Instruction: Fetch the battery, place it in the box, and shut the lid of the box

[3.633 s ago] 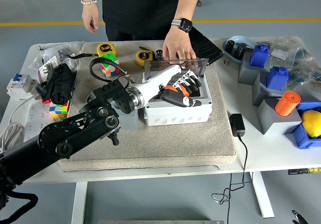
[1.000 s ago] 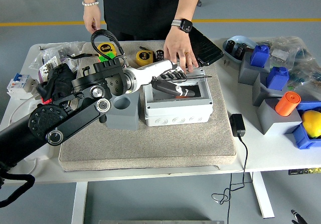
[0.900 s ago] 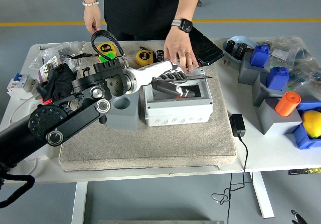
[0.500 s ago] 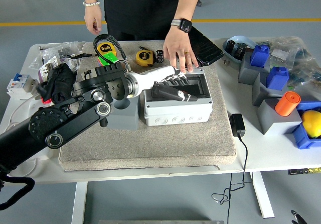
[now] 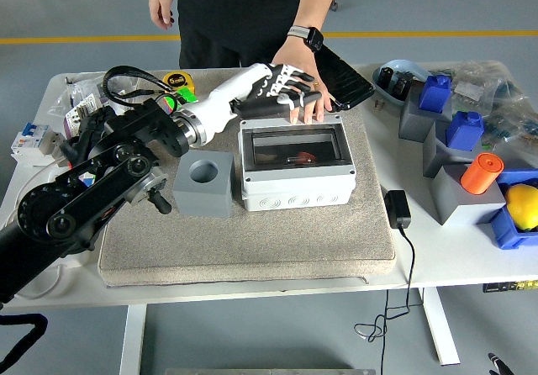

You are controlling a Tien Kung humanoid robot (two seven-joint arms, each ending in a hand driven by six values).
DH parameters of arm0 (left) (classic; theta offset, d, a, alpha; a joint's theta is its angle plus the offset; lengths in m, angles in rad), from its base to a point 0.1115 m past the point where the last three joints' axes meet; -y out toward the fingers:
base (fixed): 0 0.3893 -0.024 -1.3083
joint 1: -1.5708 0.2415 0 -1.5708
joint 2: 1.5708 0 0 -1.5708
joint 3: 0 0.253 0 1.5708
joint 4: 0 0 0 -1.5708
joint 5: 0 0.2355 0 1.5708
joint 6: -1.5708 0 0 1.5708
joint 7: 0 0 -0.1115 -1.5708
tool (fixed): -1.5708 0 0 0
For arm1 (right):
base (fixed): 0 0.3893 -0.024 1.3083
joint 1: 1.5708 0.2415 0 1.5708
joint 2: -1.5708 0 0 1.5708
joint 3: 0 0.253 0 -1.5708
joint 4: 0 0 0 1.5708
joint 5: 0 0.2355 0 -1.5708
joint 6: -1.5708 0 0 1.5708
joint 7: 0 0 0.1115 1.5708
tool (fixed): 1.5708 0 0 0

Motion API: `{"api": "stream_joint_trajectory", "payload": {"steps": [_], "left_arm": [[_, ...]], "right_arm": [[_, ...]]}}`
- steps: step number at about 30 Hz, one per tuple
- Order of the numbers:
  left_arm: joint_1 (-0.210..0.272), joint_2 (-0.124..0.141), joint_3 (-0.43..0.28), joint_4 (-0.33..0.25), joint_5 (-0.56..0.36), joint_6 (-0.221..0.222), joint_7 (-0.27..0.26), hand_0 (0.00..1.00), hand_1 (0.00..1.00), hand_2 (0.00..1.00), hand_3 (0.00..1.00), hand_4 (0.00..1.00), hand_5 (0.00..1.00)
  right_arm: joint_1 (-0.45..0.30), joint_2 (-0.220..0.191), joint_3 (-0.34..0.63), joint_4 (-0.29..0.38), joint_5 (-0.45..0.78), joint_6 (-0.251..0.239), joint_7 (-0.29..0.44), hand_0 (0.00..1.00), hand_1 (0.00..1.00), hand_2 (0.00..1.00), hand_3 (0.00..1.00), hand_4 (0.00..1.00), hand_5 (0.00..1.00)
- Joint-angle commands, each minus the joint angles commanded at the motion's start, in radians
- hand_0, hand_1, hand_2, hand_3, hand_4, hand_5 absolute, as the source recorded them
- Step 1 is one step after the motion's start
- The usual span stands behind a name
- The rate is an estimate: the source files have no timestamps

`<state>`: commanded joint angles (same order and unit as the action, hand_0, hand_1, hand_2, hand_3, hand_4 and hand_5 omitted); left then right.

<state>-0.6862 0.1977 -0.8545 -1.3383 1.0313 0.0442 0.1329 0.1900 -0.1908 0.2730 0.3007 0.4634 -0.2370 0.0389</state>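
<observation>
Lid (image 5: 296, 149) looks down on the box (image 5: 297, 183), left hand (image 5: 282, 86) hovering empty and loosely spread just beyond it, right at the person's hand (image 5: 308, 97).

Grey floor (image 5: 76, 5), yellow floor line (image 5: 84, 39), white table (image 5: 454, 257)

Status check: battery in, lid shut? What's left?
Done: the lid lies flat over the box, and an orange-dark object, likely the battery, shows through its window. In hand: nothing; the left robot hand hovers open behind the box, by the person's hand. Left: whether the lid is latched can't be told.
</observation>
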Motion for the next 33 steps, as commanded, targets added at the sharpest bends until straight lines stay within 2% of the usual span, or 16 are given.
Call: {"api": "stream_joint_trajectory", "payload": {"steps": [2,6,7,9,12,13,17,22,33], "left_arm": [[0.04,-0.002,-0.045,0.0,-0.047,0.019,-0.047,0.691,0.7,0.669,0.724,0.967,0.598],[0.109,-0.009,-0.127,0.003,-0.104,0.048,-0.093,0.691,0.7,0.669,0.724,0.967,0.598],[0.122,-0.01,-0.14,0.005,-0.111,0.053,-0.103,0.526,0.622,0.61,0.691,0.966,0.553],[0.139,-0.005,-0.151,0.012,-0.124,0.063,-0.121,0.526,0.622,0.61,0.691,0.966,0.553],[0.159,0.016,-0.143,0.025,-0.157,0.075,-0.147,0.526,0.622,0.61,0.691,0.966,0.553],[0.169,0.025,-0.14,0.028,-0.161,0.075,-0.152,0.482,0.599,0.593,0.664,0.965,0.538],[0.207,0.042,-0.157,0.03,-0.167,0.078,-0.153,0.482,0.599,0.593,0.664,0.965,0.538],[0.25,0.043,-0.21,0.032,-0.15,0.084,-0.148,0.47,0.596,0.583,0.655,0.964,0.528],[0.266,0.053,-0.244,0.041,-0.136,0.081,-0.142,0.468,0.591,0.578,0.653,0.971,0.529]], "right_arm": [[0.0,0.001,0.001,-0.001,0.0,0.0,0.0,0.661,0.64,0.648,0.539,0.883,0.448],[-0.001,0.002,0.001,-0.002,0.004,0.001,0.0,0.661,0.64,0.648,0.539,0.883,0.448],[-0.001,0.003,0.0,-0.002,0.006,0.001,0.0,0.661,0.64,0.648,0.539,0.882,0.448],[-0.001,0.003,-0.002,-0.003,0.007,0.002,0.0,0.661,0.64,0.648,0.539,0.882,0.448],[0.002,0.003,-0.004,-0.004,0.003,0.002,-0.001,0.661,0.64,0.648,0.539,0.882,0.448],[0.002,0.002,-0.004,-0.004,0.003,0.002,-0.002,0.663,0.64,0.648,0.539,0.882,0.448],[0.003,0.003,-0.006,-0.005,0.006,0.003,-0.001,0.663,0.64,0.648,0.539,0.882,0.448],[0.004,0.002,-0.013,-0.008,0.013,0.008,-0.005,0.663,0.64,0.648,0.539,0.883,0.447],[0.004,-0.002,-0.033,-0.013,0.028,0.017,-0.014,0.666,0.64,0.648,0.539,0.883,0.447]]}}
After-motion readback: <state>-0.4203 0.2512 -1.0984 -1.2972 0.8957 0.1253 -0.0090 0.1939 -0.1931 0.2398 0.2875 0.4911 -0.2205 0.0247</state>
